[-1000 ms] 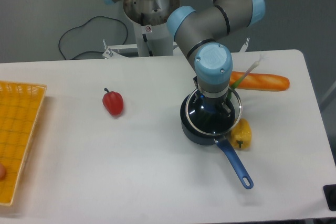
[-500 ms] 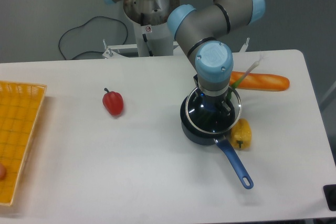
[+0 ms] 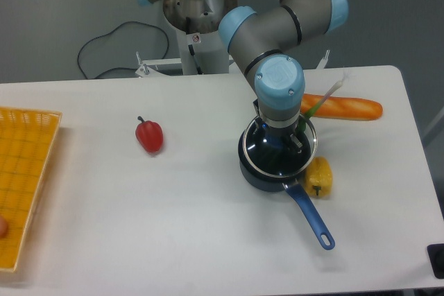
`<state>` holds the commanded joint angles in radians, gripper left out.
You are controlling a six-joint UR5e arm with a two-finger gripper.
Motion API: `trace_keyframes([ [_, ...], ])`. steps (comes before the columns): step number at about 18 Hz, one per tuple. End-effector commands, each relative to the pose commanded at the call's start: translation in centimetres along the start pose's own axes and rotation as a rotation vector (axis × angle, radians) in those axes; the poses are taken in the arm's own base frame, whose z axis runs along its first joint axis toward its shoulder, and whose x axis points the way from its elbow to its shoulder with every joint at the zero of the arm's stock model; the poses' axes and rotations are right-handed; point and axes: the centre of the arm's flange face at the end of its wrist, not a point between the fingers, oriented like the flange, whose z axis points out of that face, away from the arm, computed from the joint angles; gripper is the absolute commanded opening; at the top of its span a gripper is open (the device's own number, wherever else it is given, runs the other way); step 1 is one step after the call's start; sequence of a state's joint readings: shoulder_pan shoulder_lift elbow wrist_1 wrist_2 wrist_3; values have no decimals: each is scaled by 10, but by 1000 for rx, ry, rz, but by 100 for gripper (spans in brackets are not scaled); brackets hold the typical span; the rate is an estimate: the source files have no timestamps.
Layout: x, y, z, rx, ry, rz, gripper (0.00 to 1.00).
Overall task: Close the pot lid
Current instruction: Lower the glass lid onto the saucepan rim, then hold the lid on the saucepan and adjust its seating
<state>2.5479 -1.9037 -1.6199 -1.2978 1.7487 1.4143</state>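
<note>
Gripper [image 3: 279, 142] hangs right over the pot, under the arm's blue cap, and the cap hides most of it. It seems to be pinching the lid's middle knob, but I cannot tell for sure if it is closed.

Going from big to small, the white table [image 3: 208, 227] comes first and holds everything. On the far left of the pot lies a yellow basket [image 3: 24, 171], well apart. Behind the pot, to the right, lies a long orange bread stick [image 3: 347, 107].

The pot [image 3: 260, 171] sits in the middle with its blue handle pointing to the front right. The pot lid [image 3: 300, 161] lies over the pot's top, almost lined up with the rim, so the pot looks nearly shut. I think the arm is over it to set it down flat.

A yellow pepper [image 3: 320, 176] sits just beside the pot's right side, near the handle. A red pepper [image 3: 150, 135] sits to the pot's left, well apart.
</note>
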Motion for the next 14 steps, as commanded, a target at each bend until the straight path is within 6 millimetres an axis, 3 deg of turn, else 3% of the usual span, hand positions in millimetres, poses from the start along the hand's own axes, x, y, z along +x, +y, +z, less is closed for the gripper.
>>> trace_keyframes([
  [14,1,-6,2,-1,3,7,39],
])
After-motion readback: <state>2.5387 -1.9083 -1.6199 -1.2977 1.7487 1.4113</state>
